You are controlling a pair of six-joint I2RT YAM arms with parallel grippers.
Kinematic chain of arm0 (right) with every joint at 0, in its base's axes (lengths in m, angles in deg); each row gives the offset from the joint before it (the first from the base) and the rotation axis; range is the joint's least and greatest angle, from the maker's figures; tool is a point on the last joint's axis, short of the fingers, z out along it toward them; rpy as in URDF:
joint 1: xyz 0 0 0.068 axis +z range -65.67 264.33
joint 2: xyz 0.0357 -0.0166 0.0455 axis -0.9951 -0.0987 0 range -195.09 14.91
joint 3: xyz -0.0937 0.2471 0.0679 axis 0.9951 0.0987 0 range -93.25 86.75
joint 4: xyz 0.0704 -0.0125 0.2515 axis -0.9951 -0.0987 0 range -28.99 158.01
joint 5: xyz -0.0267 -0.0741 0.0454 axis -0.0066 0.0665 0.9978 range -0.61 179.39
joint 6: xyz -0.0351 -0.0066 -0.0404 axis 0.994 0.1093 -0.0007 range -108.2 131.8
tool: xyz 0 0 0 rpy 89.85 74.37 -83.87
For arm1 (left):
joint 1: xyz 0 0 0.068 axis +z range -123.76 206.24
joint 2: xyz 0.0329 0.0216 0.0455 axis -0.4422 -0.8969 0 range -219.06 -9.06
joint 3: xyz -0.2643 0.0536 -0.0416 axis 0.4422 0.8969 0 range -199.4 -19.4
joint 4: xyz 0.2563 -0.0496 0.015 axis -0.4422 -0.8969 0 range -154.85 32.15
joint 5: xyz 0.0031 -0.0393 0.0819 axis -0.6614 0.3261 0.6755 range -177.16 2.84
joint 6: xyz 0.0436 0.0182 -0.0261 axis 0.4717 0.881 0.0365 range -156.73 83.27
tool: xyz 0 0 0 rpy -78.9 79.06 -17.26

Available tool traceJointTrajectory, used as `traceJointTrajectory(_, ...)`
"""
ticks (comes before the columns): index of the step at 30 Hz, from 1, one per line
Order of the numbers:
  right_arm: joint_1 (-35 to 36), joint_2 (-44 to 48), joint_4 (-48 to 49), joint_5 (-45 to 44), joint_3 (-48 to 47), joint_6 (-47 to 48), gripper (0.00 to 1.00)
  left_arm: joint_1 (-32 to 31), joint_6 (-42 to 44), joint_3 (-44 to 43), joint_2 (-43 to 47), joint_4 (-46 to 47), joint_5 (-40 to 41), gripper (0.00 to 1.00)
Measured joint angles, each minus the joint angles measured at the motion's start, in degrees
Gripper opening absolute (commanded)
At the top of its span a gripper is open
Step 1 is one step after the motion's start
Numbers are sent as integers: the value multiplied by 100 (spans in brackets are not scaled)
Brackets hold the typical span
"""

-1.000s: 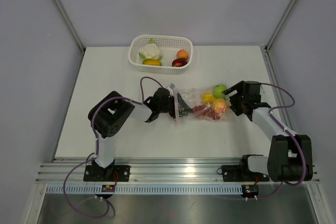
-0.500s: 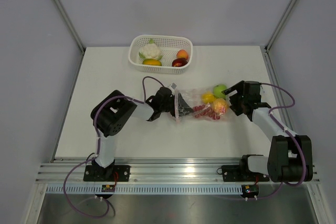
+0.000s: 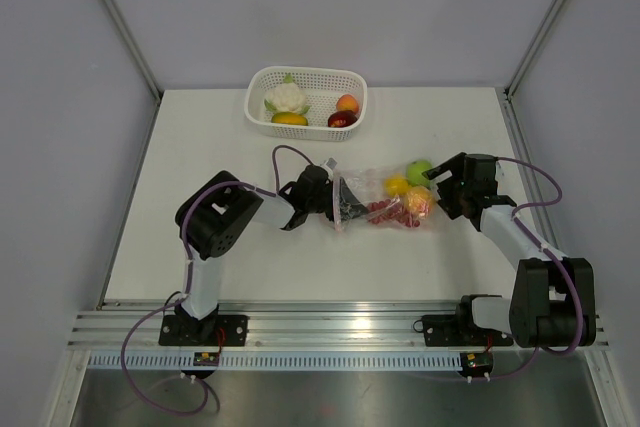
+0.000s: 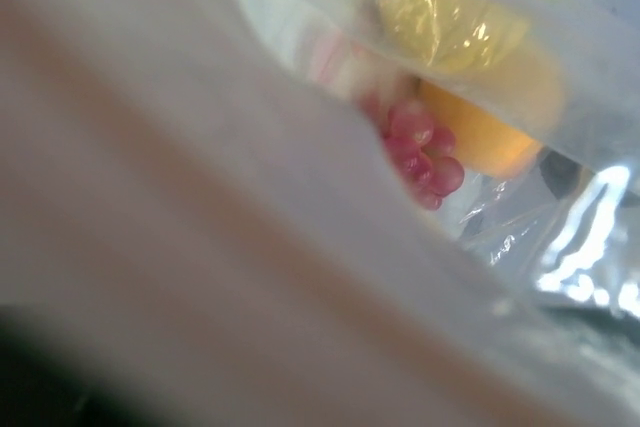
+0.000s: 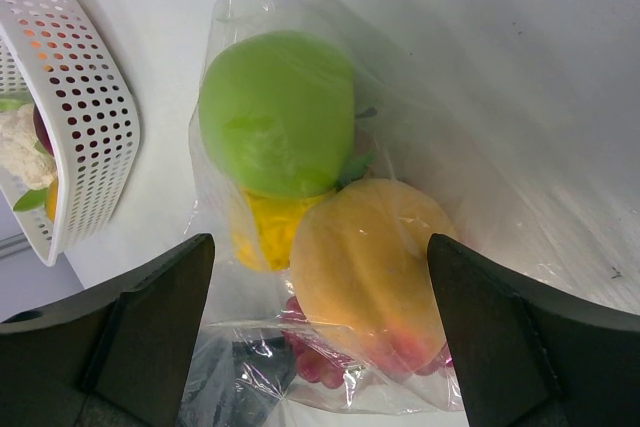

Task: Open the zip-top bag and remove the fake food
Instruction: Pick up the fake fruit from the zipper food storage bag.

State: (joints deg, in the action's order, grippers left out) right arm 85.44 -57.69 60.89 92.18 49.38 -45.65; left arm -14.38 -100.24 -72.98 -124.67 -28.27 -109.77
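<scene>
Zip-top bag [image 3: 368,187]: clear crinkled plastic, lying lengthwise near the middle of the table [image 3: 200,167], slightly toward its right edge, with one end at each claw.

Right claw [image 5: 320,242] [image 3: 438,192]: jaws spread wide and gripping nothing. One finger [image 5: 150,327] stands to either side of the bag's right end. Film and fruit lie in the gap between them; whether the fingers touch the plastic cannot be told.

Left claw [image 3: 342,203]: at the bag's left end, its dark fingers overlapping the plastic. How far apart they stand cannot be told. Its wrist view is filled with blurred film close against the lens, and no finger shows there.

Fake food [image 3: 405,197], in the bag, bunched at the right end:
- green apple [image 5: 278,112] [image 3: 419,172], nearest the far edge;
- yellow piece [image 5: 262,232] [image 3: 397,186], touching the apple;
- peach [image 5: 370,267] [image 3: 418,204], touching both, on the side toward the near edge;
- red cluster [image 4: 420,152] [image 3: 385,211], just beside the peach, toward the left claw.

White perforated basket [image 3: 306,74] [image 5: 90,97]: at the middle of the far edge, well apart from the bag. It holds:
- cauliflower [image 3: 286,98];
- orange piece [image 3: 290,118];
- second peach [image 3: 347,103];
- dark red piece [image 3: 341,119].
</scene>
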Motion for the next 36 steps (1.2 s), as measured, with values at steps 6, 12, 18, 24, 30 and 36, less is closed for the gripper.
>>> traceJointTrajectory(6, 0, 0, 4, 28, 0, 0, 95, 0, -2, -7, 0, 0, 37, 23)
traceJointTrajectory(12, 0, 0, 9, 42, 0, 0, 95, 0, -15, -9, 0, 7, 79, 17)
traceJointTrajectory(18, 0, 0, 37, 109, 2, 0, 94, 0, -35, -140, -7, 11, 85, 6)
traceJointTrajectory(24, 0, 0, 48, 127, 4, 0, 94, 7, -46, -157, -7, 9, 83, 0)
traceJointTrajectory(30, 0, 0, 48, 129, 7, 7, 77, 26, -46, -157, -7, 9, 76, 0)
traceJointTrajectory(36, 0, 0, 48, 120, 9, 28, 23, 96, -46, -149, 11, 13, 74, 0)
